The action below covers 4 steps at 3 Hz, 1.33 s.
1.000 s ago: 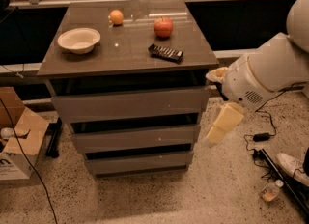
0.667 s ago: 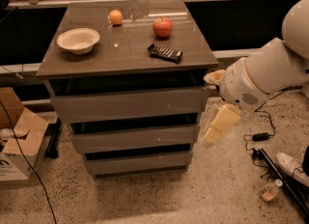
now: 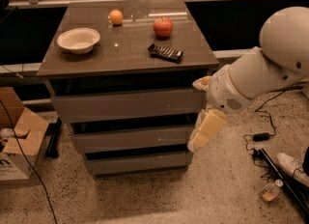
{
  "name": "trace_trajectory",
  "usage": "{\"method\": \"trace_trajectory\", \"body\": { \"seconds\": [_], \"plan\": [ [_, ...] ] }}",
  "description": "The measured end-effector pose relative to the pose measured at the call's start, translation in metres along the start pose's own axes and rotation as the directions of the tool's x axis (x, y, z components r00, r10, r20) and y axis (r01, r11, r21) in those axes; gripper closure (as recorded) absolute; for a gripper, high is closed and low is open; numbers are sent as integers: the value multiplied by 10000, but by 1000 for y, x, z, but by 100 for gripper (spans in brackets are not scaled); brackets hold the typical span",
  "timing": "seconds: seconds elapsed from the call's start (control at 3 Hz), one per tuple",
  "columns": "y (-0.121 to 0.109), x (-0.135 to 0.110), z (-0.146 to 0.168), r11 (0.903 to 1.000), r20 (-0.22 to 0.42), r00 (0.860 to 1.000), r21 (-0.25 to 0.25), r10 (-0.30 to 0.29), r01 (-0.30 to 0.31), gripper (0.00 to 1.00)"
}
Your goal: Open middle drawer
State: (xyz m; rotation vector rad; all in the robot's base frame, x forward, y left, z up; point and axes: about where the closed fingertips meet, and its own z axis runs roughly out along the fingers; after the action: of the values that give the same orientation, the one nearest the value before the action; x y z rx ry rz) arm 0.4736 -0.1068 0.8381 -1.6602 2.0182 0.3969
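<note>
The cabinet has three grey handleless drawers, all shut. The middle drawer (image 3: 130, 139) has the medium-height front, between the taller top drawer (image 3: 126, 105) and the shorter bottom drawer (image 3: 137, 163). My gripper (image 3: 199, 117) hangs from the white arm (image 3: 260, 73) at the cabinet's right edge. Its cream fingers stand apart and empty: one fingertip (image 3: 202, 82) is level with the top drawer, and the longer finger (image 3: 206, 130) points down beside the right end of the middle drawer. I cannot tell whether it touches the front.
On the cabinet top (image 3: 125, 49) are a white bowl (image 3: 78, 40), an orange (image 3: 116, 17), a red apple (image 3: 163, 26) and a dark snack bar (image 3: 165, 53). A cardboard box (image 3: 17, 143) stands on the floor at left. Cables and a bottle (image 3: 270, 191) lie at right.
My arm and gripper have shifted slightly left, closer to the cabinet's right edge. The drawers have not moved.
</note>
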Motion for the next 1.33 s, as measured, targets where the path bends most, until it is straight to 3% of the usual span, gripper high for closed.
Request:
{"method": "trace_trajectory", "body": {
  "seconds": [0.33, 0.67, 1.0, 1.33],
  "plan": [
    [-2, 6, 47, 9984, 303, 9987, -372, -404, 415, 0],
    [-8, 17, 97, 9926, 1008, 9913, -785, -844, 925, 0],
    [-14, 38, 156, 9881, 1633, 9854, -1366, -484, 712, 0],
    [-11, 47, 171, 9848, 1680, 9855, -1654, -252, 534, 0]
  ]
}}
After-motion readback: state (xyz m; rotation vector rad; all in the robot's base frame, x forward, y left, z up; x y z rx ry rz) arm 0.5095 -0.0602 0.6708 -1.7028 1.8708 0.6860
